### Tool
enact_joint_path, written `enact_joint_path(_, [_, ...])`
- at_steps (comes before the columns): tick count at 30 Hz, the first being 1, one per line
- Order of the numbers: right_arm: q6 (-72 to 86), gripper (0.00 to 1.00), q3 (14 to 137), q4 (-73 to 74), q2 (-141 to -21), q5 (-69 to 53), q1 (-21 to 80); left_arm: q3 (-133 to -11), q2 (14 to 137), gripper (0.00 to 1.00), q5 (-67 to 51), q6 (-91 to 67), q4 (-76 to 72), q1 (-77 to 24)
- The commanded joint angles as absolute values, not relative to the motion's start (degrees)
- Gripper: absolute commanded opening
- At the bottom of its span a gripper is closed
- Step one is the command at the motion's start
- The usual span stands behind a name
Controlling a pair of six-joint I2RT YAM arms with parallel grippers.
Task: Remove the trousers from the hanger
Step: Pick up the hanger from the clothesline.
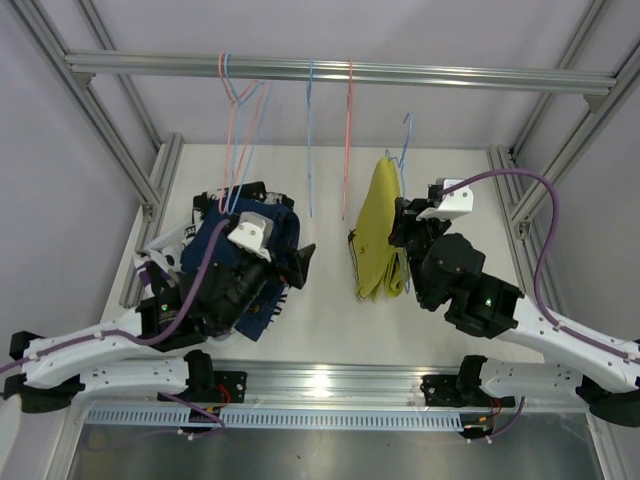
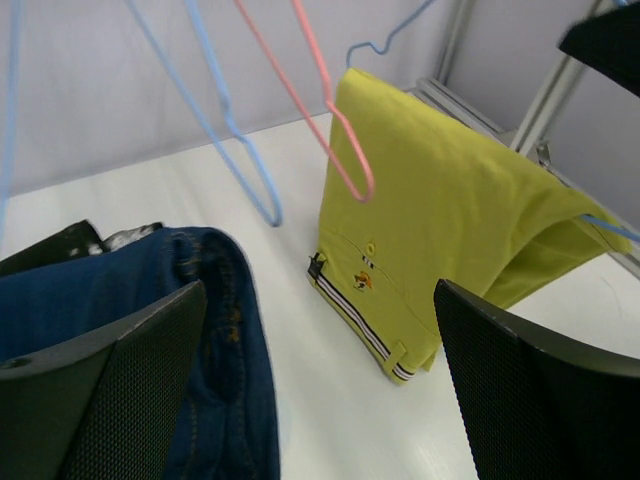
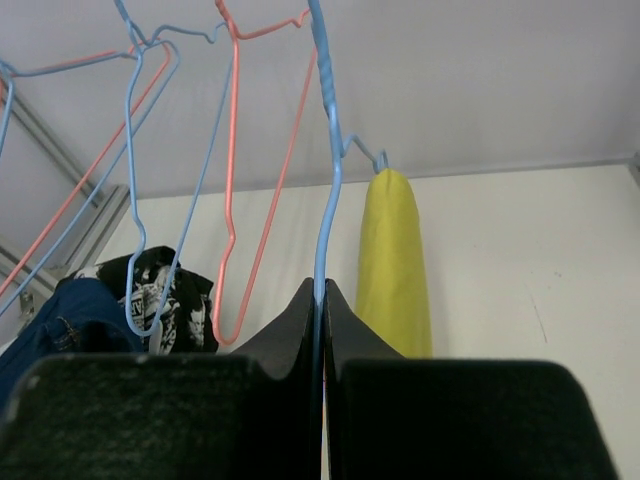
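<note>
The yellow trousers [image 1: 378, 232] hang folded over a blue hanger [image 1: 404, 150] at the right, their lower end at the table. They also show in the left wrist view [image 2: 440, 220] and the right wrist view [image 3: 393, 260]. My right gripper [image 1: 403, 226] is shut on that blue hanger's wire [image 3: 322, 230], just right of the trousers. My left gripper [image 1: 292, 240] is open and empty [image 2: 320, 400]. It hovers over a pile with the navy trousers [image 1: 215, 245] [image 2: 200, 300] and a black-and-white pair [image 3: 160, 290], and faces the yellow pair.
Bare hangers hang from the metal rail [image 1: 340, 70]: a pink and blue pair at the left [image 1: 240, 120], a blue one [image 1: 310, 140] and a pink one [image 1: 348, 140] in the middle. Frame posts stand at both sides of the white table [image 1: 320, 320].
</note>
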State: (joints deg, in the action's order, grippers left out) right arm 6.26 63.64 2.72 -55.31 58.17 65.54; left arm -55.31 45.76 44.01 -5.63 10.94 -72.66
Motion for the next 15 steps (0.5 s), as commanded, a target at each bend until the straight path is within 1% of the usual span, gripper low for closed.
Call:
enact_joint_path(1, [5.1,0.0,65.0,-10.9,-54.8,68.6,67.6,-53.6,48.2,1.0,48.7,-0.4,3.2,-76.4])
enact_joint_path(5, [6.0,0.0,65.0,-10.0,-56.2,69.3,67.8,-53.1,51.8,0.99,52.3,2.1,-1.7,-80.6])
enact_joint_path(8, [6.0,0.0,64.4,-9.5,-56.5,69.0,67.8,-54.1,55.5,1.0,54.5,1.6,-2.2,-82.2])
enact_joint_path(12, [8.3,0.0,62.2,-8.3,-55.8,68.3,67.2,-55.6,58.6,1.0,60.4,-3.9,-1.1,-84.1])
enact_joint_path(15, [11.2,0.0,61.0,-4.6,-55.1,66.7,65.7,-52.4,58.6,1.0,60.3,-10.0,-1.5,-84.2])
